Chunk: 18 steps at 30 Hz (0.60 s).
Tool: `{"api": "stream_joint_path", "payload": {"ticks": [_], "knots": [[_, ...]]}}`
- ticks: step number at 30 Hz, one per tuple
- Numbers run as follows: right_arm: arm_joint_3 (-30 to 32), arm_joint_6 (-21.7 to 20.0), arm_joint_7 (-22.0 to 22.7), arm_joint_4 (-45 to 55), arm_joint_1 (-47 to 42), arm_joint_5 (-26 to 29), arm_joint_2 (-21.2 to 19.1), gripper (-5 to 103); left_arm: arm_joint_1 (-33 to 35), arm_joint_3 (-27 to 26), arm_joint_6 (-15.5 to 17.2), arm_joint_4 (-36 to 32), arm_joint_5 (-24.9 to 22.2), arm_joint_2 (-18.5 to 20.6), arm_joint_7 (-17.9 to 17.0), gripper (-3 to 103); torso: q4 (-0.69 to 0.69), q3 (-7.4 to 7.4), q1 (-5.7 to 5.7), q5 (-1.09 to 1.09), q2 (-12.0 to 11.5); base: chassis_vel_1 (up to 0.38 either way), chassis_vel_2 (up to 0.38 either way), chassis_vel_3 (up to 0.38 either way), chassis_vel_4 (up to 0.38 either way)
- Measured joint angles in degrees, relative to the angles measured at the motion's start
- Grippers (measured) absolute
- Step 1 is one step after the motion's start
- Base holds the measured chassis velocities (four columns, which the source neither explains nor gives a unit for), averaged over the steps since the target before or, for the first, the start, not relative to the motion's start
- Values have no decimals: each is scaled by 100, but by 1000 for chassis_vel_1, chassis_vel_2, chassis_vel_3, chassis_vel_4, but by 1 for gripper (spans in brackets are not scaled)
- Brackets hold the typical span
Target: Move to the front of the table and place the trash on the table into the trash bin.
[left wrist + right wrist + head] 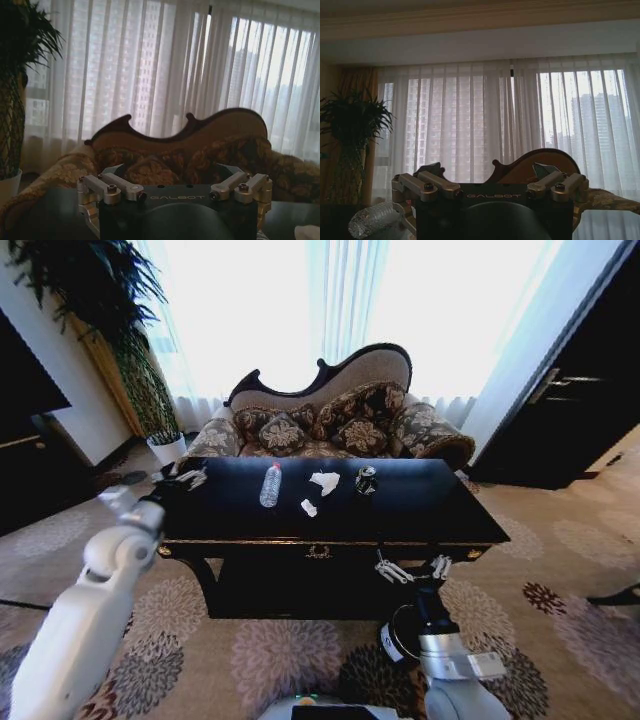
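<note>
Trash bin (398, 635) half hidden behind right arm

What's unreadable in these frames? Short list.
- Trash bin, head view: mostly behind the right gripper and arm; opening hidden.
- Can, head view: too small for a label.
- Bottle, right wrist view: cut off by the gripper body.
- Left gripper, head view: fingers too small to judge.

"GALBOT" is printed on the left gripper (175, 197) and right gripper (490, 196) housings.
</note>
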Motion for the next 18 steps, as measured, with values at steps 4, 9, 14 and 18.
{"api": "stream_joint_path", "payload": {"ticks": [4, 9, 14, 18], "knots": [[-14, 53, -66, -80, 8, -33, 25, 100, -619, 733, 77, 332, -29, -101, -324, 100, -1, 0, 0, 0, 0, 0, 0, 0, 0], [5, 136, -87, -167, -11, -37, 24, 100, -905, 1262, 269, 401, -35, -442, -892, 100, -1, 0, 0, 0, 0, 0, 0, 0, 0], [30, 149, -88, -210, -7, -36, 3, 100, -909, 1557, 543, 236, -18, -753, -1379, 100, -1, 0, 0, 1, 0, 0, 0, 0, 0], [25, 149, -101, -230, 12, -44, -6, 100, -903, 1712, 571, 247, 74, -917, -1514, 100, 0, -1, 0, 0, 0, 0, 0, 0, 0]]}}
